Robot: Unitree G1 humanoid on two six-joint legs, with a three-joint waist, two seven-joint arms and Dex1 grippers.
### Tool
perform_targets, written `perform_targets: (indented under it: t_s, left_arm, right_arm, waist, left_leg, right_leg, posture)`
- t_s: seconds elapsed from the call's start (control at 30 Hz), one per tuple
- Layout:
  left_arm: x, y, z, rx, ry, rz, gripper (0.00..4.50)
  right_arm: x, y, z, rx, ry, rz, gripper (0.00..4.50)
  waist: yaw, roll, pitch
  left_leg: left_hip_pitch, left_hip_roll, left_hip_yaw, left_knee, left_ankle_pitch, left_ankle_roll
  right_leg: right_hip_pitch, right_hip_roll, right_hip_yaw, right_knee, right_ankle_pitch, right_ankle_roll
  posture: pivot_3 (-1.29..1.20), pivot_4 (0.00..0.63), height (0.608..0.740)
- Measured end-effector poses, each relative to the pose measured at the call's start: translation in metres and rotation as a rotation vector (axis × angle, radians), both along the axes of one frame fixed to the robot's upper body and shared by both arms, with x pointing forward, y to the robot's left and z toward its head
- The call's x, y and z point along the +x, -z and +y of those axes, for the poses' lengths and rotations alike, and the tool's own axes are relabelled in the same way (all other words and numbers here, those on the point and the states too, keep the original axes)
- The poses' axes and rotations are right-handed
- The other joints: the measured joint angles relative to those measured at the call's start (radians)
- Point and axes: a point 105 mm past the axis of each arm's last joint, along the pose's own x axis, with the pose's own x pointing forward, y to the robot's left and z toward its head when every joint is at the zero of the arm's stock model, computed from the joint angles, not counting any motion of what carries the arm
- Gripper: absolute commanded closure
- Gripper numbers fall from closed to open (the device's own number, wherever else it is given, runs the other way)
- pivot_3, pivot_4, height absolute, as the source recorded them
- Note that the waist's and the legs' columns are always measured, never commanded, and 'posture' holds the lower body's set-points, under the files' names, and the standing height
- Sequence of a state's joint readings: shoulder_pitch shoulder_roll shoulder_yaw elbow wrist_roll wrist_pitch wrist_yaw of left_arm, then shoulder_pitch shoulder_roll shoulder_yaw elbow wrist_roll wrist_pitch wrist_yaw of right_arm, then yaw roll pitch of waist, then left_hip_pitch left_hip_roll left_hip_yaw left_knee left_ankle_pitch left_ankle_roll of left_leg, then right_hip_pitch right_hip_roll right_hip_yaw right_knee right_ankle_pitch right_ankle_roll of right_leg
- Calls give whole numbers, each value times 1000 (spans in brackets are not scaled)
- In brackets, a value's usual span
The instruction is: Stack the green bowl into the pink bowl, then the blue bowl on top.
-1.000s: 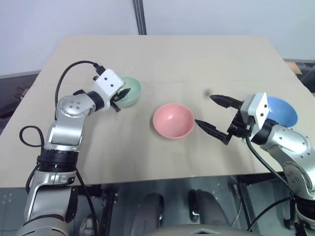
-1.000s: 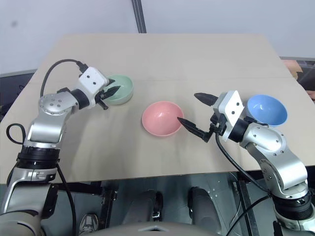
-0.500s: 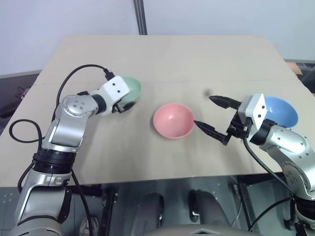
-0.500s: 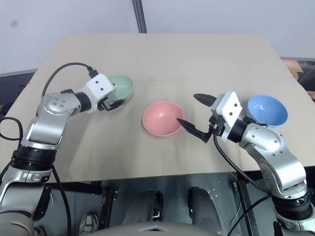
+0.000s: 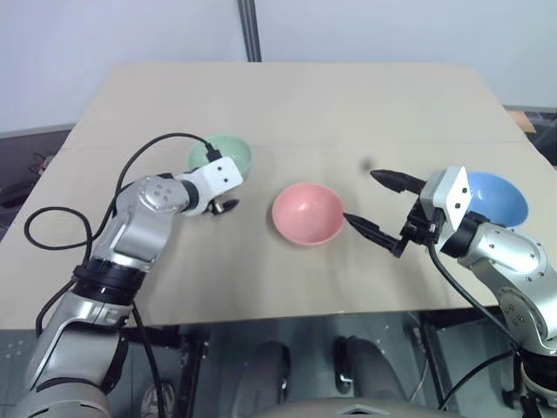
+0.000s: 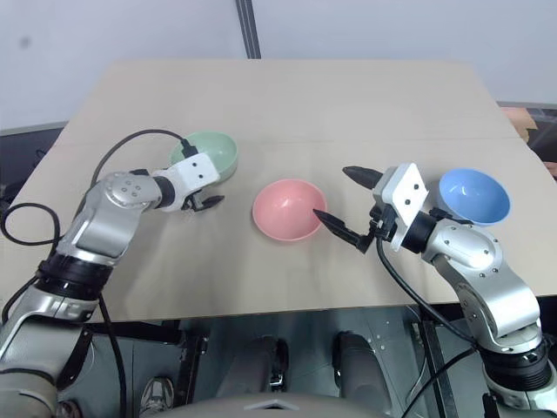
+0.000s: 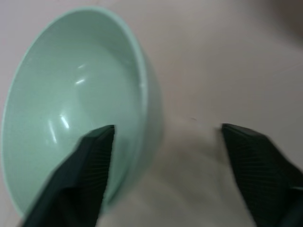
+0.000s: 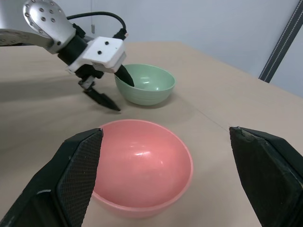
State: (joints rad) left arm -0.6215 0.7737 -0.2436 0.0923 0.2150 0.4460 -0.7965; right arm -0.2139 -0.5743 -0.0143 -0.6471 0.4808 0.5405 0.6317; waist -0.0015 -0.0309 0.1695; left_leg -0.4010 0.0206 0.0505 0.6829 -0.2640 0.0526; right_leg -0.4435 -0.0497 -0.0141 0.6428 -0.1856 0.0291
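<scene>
- Your left hand [image 6: 202,193] sits at the near rim of the small round pale mint-green bowl [image 6: 211,154] of smooth matte plastic, on the left of the bench [image 6: 287,96]. Its two black fingers are spread and straddle the bowl's wall: one finger reaches inside the cup, the other lies outside, low over the bench top. They don't yet pinch the wall.
- The coming move turns on that rim standing between the fingers; closing should catch the thin wall.
- The green bowl's target, the small round salmon-pink bowl [image 6: 288,209] of the same matte plastic, lies to the right of and slightly nearer than the green one, near but apart, at the bench's middle, open side up.
- Your right hand [image 6: 348,203] hangs just right of the pink bowl, fingers spread wide and holding nothing.
- The small round sky-blue bowl [image 6: 474,195] stands far right, behind that arm's wrist.
- All three bowls are identical smooth hemispheres with no long axis; the bench is plain tan board.
</scene>
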Motion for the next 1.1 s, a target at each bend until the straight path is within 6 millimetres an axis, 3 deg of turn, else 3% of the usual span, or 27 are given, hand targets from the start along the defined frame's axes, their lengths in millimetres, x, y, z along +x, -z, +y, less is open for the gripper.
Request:
perform_targets:
  t_s: [0.03,0.17,0.4,0.47,0.53,0.63,0.87,0.9,0.93,1.07,1.1]
  left_arm:
    - [1,-1,-2,-3,4,-6,2621]
    - [4,-3,-8,-12,33,-21,3975]
    - [-3,-6,-25,-51,163,12,3975]
    - [-10,-18,-41,-93,263,9,3975]
    - [-24,-43,-67,-160,429,-7,3975]
    - [-36,-67,-88,-172,574,-41,3975]
    - [-36,-73,-100,-186,652,-46,3975]
    - [-32,-69,-99,-184,636,-37,3457]
    - [-31,-66,-98,-182,628,-30,3263]
    - [-29,-62,-95,-177,612,-5,1409]
    - [-29,-62,-92,-172,604,0,1409]
  right_arm:
    - [0,0,0,0,1,0,0]
    - [0,3,-2,-2,15,8,0]
    - [-1,6,-5,-4,37,18,0]
    - [-2,7,-9,-3,56,20,0]
    - [-6,8,-15,-5,82,22,0]
    - [-11,11,-21,-3,116,29,0]
    - [-18,13,-31,-8,180,28,0]
    - [-18,12,-31,-7,184,22,0]
    - [-18,12,-31,-6,186,21,0]
    - [-18,12,-32,-4,200,18,0]
    - [-18,12,-32,-4,202,18,0]
  waist:
    - [0,0,0]
    - [0,0,0]
    - [0,0,0]
    - [4,0,0]
    - [13,0,0]
    - [16,0,0]
    - [12,0,0]
    - [12,0,0]
    - [12,0,0]
    - [14,0,0]
    - [13,0,0]
  left_leg:
    - [0,0,0,0,0,0]
    - [0,0,0,0,0,0]
    - [0,0,0,0,0,0]
    - [-1,0,-1,0,0,0]
    - [-1,0,-1,0,0,0]
    - [0,0,0,1,0,0]
    - [2,0,0,1,0,0]
    - [2,0,0,1,0,0]
    - [2,0,0,1,0,0]
    - [1,0,0,1,0,0]
    - [1,0,0,1,0,0]
  right_leg:
    - [0,0,0,0,0,0]
    - [0,0,0,0,0,0]
    - [0,0,0,0,0,0]
    - [0,0,-1,0,0,0]
    - [0,0,0,0,0,0]
    - [1,0,0,-1,0,0]
    - [1,2,1,0,-2,3]
    - [1,2,1,0,-2,3]
    - [1,2,1,0,-2,3]
    - [1,2,1,0,-2,3]
    - [1,2,1,0,-2,3]
  posture:
    - [0,150,740]
    - [0,150,740]
    - [0,150,740]
    - [0,150,740]
    - [0,150,740]
    - [0,150,740]
    - [0,150,740]
    - [0,150,740]
    - [0,150,740]
    - [0,150,740]
    - [0,150,740]
